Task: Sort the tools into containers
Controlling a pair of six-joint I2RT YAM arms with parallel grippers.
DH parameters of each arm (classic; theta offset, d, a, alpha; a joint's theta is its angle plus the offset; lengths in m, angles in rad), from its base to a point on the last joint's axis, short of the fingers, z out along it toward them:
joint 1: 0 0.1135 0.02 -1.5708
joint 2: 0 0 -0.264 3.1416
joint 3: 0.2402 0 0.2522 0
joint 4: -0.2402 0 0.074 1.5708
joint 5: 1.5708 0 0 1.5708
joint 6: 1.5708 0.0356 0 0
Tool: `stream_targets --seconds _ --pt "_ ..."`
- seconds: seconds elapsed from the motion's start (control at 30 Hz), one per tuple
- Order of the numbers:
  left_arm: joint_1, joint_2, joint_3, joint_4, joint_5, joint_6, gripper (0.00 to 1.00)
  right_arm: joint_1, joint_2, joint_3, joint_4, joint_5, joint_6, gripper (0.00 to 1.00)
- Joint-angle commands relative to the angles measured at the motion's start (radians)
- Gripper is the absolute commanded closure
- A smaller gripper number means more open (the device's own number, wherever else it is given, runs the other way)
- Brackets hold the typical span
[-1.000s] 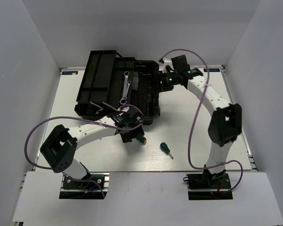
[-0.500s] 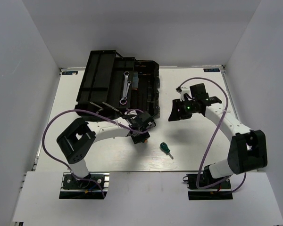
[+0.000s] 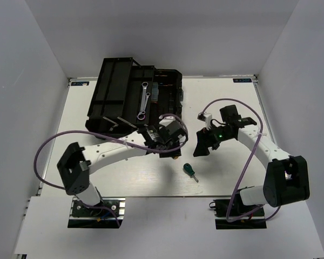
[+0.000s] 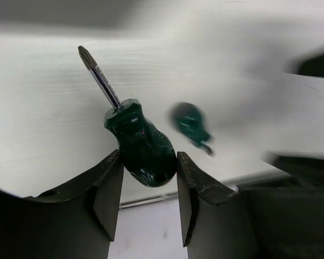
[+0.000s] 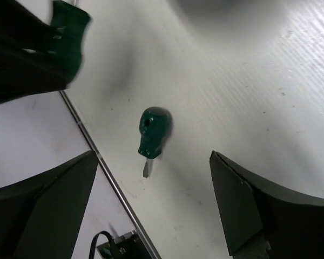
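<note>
Left gripper (image 4: 149, 162) clamped on green screwdriver (image 4: 127, 114) by rounded handle, aloft over table middle. Toolbox (image 3: 124, 102) toward far-left corner. Right gripper (image 3: 202, 144) spread wide, empty, above second screwdriver (image 5: 153, 129) lying toward near edge. Risks: smooth handle pivots and slips out; grippers close together, may collide.

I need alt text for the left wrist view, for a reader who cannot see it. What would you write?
The left gripper holds a stubby green-handled screwdriver by its handle between both jaws, the tip pointing up and left. Beyond it, blurred, a second green screwdriver lies on the white table.
</note>
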Motion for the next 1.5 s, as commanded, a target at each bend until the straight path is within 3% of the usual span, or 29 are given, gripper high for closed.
stream_targets --seconds 0.0,0.1,0.13,0.23,0.27,0.37,0.53,0.63,0.8,0.93,1.03,1.1,1.23,1.47 --pt "-0.025 -0.143 0.119 -0.095 -0.048 0.211 1.00 -0.008 0.031 -0.011 -0.074 -0.095 -0.156 0.10" --pt "0.016 -0.246 0.150 -0.137 -0.158 0.235 1.00 -0.003 0.077 -0.004 -0.090 -0.069 -0.159 0.13" --pt "0.031 -0.260 0.167 -0.152 -0.204 0.235 1.00 -0.005 0.083 -0.014 -0.088 -0.063 -0.156 0.29" --pt "0.121 -0.260 0.241 -0.183 -0.307 0.261 1.00 0.001 0.091 -0.047 -0.064 -0.032 -0.133 0.59" --pt "0.151 -0.244 0.271 -0.183 -0.317 0.296 1.00 0.012 0.082 -0.057 -0.048 -0.015 -0.119 0.75" --pt "0.280 -0.196 0.311 -0.098 -0.295 0.343 1.00 0.026 0.071 -0.055 -0.042 0.008 -0.108 0.81" --pt "0.499 -0.012 0.463 -0.030 -0.203 0.429 1.00 0.044 0.076 -0.029 -0.041 0.048 -0.093 0.71" --pt "0.637 0.123 0.647 -0.057 -0.157 0.455 1.00 0.058 0.076 -0.020 -0.036 0.078 -0.068 0.62" --pt "0.743 0.267 0.859 -0.097 -0.113 0.491 1.00 0.082 0.068 -0.029 -0.008 0.117 -0.054 0.50" --pt "0.791 0.309 0.888 -0.096 -0.082 0.501 1.00 0.099 0.083 -0.032 0.001 0.132 -0.047 0.46" --pt "0.815 0.332 0.897 -0.096 -0.062 0.511 0.99 0.110 0.109 -0.021 0.005 0.144 -0.038 0.37" --pt "0.815 0.343 0.879 -0.105 -0.051 0.511 0.94 0.115 0.120 -0.008 0.007 0.146 -0.031 0.30" --pt "0.824 0.326 0.793 -0.067 -0.027 0.532 0.62 0.133 0.161 0.011 0.012 0.169 -0.030 0.21" --pt "0.825 0.313 0.813 -0.086 -0.016 0.572 0.42 0.181 0.200 0.037 0.013 0.193 -0.033 0.21"
